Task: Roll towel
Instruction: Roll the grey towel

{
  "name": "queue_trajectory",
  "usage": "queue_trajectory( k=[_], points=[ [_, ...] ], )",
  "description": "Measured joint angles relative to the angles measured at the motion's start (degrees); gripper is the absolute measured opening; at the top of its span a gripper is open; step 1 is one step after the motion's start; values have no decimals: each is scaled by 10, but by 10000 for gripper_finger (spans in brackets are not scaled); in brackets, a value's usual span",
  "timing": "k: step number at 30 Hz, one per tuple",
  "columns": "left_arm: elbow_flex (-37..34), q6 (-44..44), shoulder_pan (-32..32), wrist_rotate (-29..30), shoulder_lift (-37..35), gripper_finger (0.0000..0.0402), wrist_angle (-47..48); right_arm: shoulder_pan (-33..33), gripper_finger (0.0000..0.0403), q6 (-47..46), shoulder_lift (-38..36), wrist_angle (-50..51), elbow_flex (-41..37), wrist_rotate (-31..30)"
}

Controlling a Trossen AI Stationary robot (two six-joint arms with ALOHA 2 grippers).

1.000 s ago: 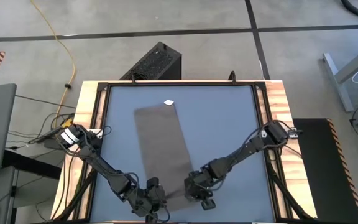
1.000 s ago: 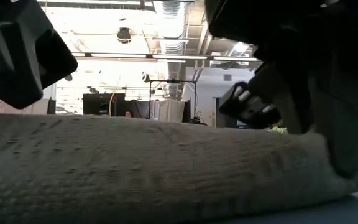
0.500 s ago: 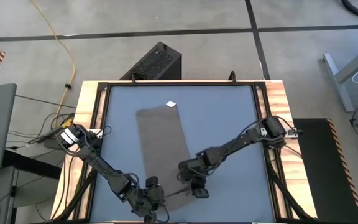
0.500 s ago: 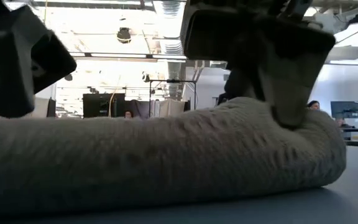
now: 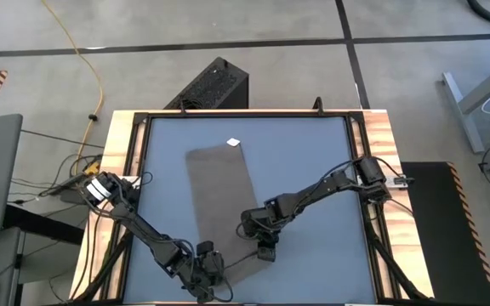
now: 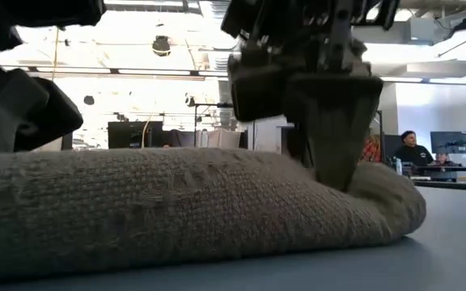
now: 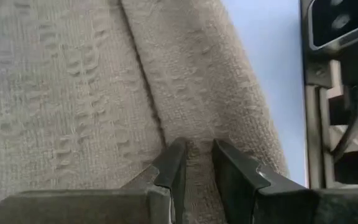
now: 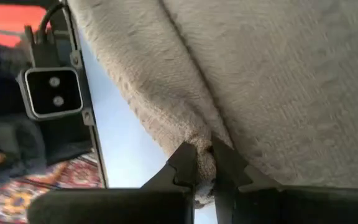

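Observation:
The taupe towel (image 5: 224, 195) lies lengthwise on the blue table, its white tag (image 5: 232, 142) at the far end. Its near end is turned over into a thick roll (image 6: 176, 210) that fills the low view. My left gripper (image 7: 197, 171) is part open at the roll's left part, near the table's near edge (image 5: 208, 260). My right gripper (image 8: 204, 165) is shut on the roll's right end (image 5: 266, 252); in the low view it comes down onto the roll from above (image 6: 334, 174). My left gripper holds its two fingers part open over the rolled near end (image 7: 197, 149), coming slantwise from above and from the table's left side. The roll rests on the table. How many layers it has, I cannot tell. My right gripper pinches the roll's right end (image 8: 202, 146) between its two fingers, bunching the cloth there. The fingers slant down from above (image 6: 330, 153). That end lies on the table, dented under the fingertips.
A small grey camera box (image 8: 53, 92) stands at the table's near edge, close to both grippers. Wooden rails (image 5: 126, 170) frame the table's sides. A black box (image 5: 215, 85) sits beyond the far edge. Bare blue table (image 5: 313, 153) lies right of the towel. A person (image 6: 411, 149) sits far off.
My right gripper has gone toward the table's far edge and a little toward the left edge, rolling its wrist and staying shut on the towel. The roll's right end has been drawn toward the far edge with it and bunched up. The towel's far end has stayed put.

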State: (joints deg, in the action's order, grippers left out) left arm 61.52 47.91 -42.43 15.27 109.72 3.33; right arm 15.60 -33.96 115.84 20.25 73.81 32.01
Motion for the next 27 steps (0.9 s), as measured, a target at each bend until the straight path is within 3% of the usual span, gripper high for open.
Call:
queue_trajectory(
  k=[11, 19, 27],
  points=[
    [0, 36, -10, -1, -1, 71, 36, 0, 44, -51, 32, 36, 2, -6],
    [0, 23, -41, 65, -53, 70, 53, 1, 44, -59, 34, 31, 1, -17],
    [0, -40, -63, 89, -57, 76, -66, 0, 44, -63, 35, 19, -1, -17]
  ],
)
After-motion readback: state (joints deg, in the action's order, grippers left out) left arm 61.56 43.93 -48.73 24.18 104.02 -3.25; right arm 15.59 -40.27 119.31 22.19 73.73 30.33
